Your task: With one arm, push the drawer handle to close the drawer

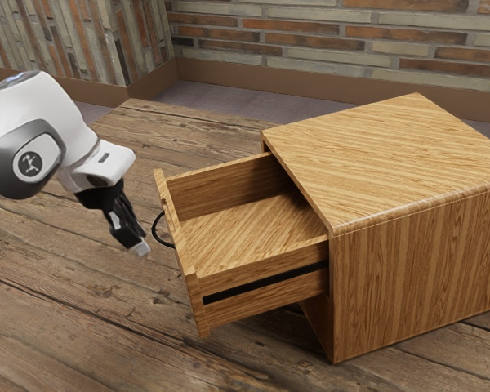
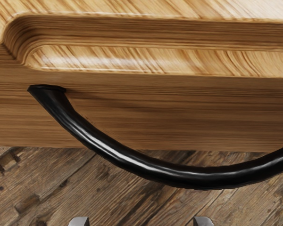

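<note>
My gripper (image 1: 137, 247) is beside the drawer front, low and tilted down, just off the curved black handle (image 1: 158, 231) on the exterior view's left. In the wrist view the fingertips of the gripper (image 2: 141, 221) stand wide apart with nothing between them, and the handle (image 2: 144, 165) arches across in front of them. A gap appears to separate gripper and handle. The wooden drawer (image 1: 184, 253) is pulled well out of its cabinet (image 1: 416, 261); its inside looks bare. The handle's near end joins the drawer front (image 2: 179, 108).
The cabinet stands on a weathered plank table (image 1: 90, 327), its flat top (image 1: 392, 155) higher than the drawer. Brick walls (image 1: 327, 37) rise behind the table.
</note>
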